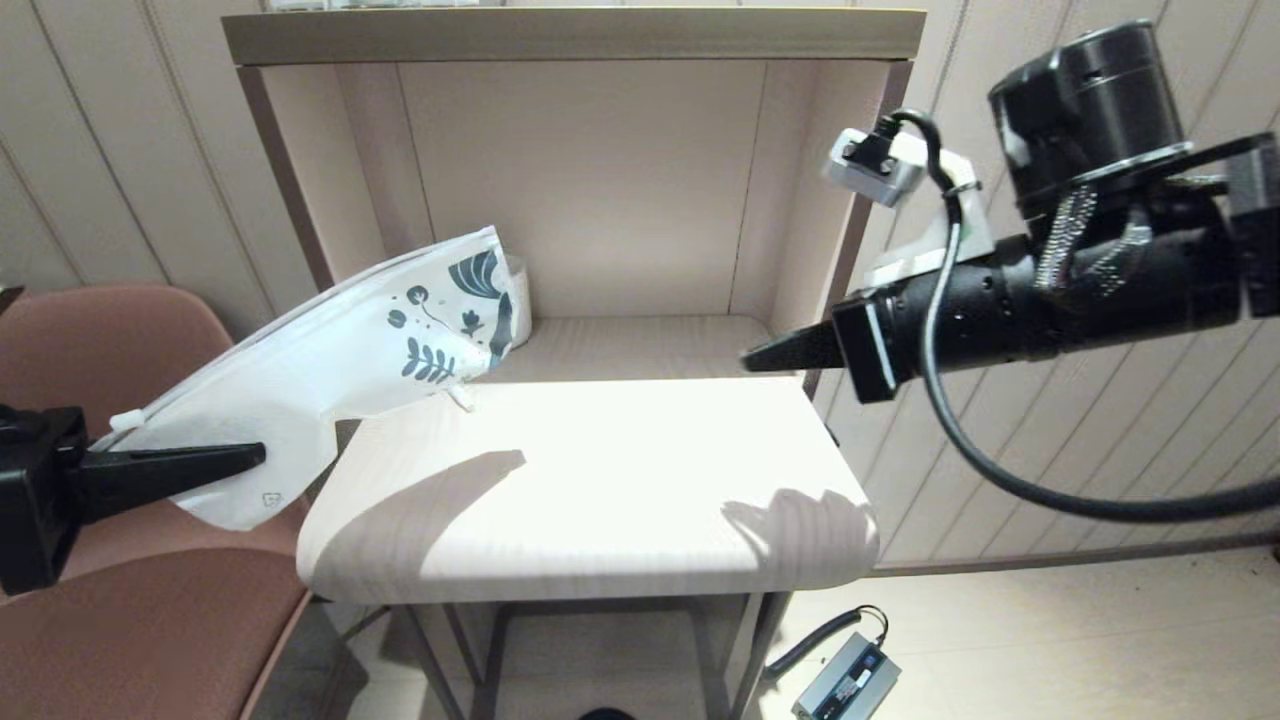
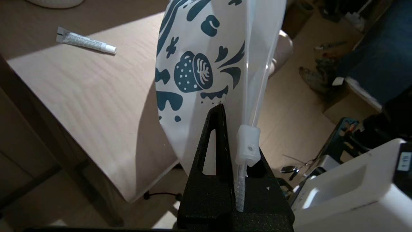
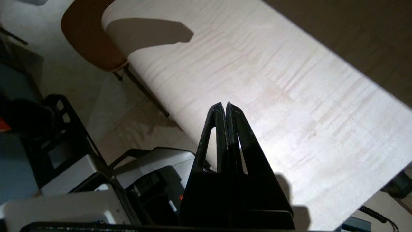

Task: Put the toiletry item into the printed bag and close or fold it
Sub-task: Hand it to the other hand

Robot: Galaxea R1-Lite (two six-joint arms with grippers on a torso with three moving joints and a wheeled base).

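My left gripper (image 1: 262,455) (image 2: 222,108) is shut on the printed bag (image 1: 330,370) (image 2: 199,58) near its white slider (image 2: 248,146). It holds the bag in the air off the table's left edge. The bag's dark blue printed end reaches over the table's back left corner. The toiletry item (image 2: 86,41), a tiny white tube, lies flat on the table beyond the bag. In the head view only its tip (image 1: 461,398) peeks out below the printed end. My right gripper (image 1: 750,358) (image 3: 225,104) hovers shut and empty above the table's right edge.
The small pale wooden table (image 1: 600,480) stands under a shelf unit (image 1: 570,35). A white mug (image 1: 520,285) sits at the back left, mostly behind the bag. A brown chair (image 1: 150,620) is on the left below my left arm. A power brick (image 1: 845,680) lies on the floor.
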